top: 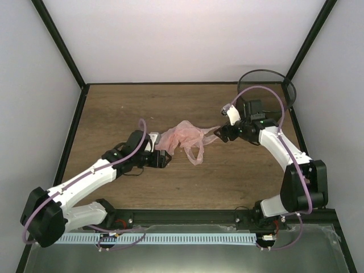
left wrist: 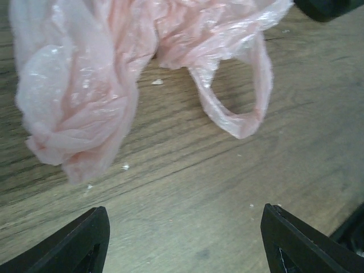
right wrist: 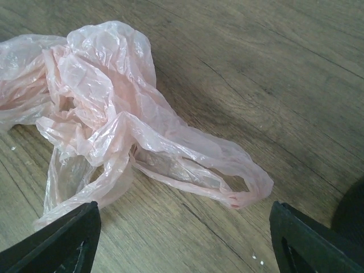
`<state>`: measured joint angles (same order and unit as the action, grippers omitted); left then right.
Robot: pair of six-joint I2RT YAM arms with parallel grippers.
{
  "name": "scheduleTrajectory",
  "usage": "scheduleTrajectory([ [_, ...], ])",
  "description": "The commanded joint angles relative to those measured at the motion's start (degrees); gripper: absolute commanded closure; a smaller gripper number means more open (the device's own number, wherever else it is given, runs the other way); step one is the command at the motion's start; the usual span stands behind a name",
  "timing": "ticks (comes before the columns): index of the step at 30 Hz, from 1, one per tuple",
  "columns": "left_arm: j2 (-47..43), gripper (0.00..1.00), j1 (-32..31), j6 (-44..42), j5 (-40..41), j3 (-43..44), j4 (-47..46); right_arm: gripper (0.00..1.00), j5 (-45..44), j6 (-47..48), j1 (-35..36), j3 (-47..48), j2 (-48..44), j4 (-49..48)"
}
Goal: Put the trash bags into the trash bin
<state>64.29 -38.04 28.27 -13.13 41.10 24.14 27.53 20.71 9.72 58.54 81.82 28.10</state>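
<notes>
A crumpled pale-pink plastic bag (top: 185, 137) lies on the wooden table's middle, its two loop handles spread toward the front and right. It fills the top of the left wrist view (left wrist: 96, 79) and the left of the right wrist view (right wrist: 108, 108). My left gripper (top: 165, 159) is open and empty just left of the bag, low over the table. My right gripper (top: 223, 134) is open and empty just right of a handle loop (right wrist: 239, 182). The black mesh trash bin (top: 267, 88) stands at the back right corner, behind my right arm.
Black frame posts and white walls enclose the table (top: 227, 176). A light purple cable runs along each arm. Small white crumbs (left wrist: 156, 82) lie on the wood near the bag.
</notes>
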Motion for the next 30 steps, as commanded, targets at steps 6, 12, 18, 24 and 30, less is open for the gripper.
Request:
scheduleTrajectory([
  [6, 7.1, 0.25, -0.6, 0.7, 7.4, 0.0, -0.5, 0.12, 5.4, 1.8, 0.0, 1.1, 6.0, -7.2],
  [12, 14.0, 0.33, -0.5, 2.1, 8.4, 0.5, -5.8, 0.11, 11.0, 5.4, 0.4, 2.1, 11.1, -6.8],
  [18, 25.2, 0.69, 1.0, -2.4, 11.5, 10.4, -1.4, 0.18, 17.5, 12.7, 8.5, 1.0, 14.1, 3.6],
  [24, 29.8, 0.51, 3.8, -6.0, 20.8, 21.0, 8.1, 0.17, 21.6, 12.5, 14.1, -3.3, 3.2, 8.7],
  [30, 23.5, 0.41, 4.3, -6.0, 21.4, 20.3, 14.4, 0.15, 15.9, 10.6, 14.0, -8.3, -6.0, 7.9],
])
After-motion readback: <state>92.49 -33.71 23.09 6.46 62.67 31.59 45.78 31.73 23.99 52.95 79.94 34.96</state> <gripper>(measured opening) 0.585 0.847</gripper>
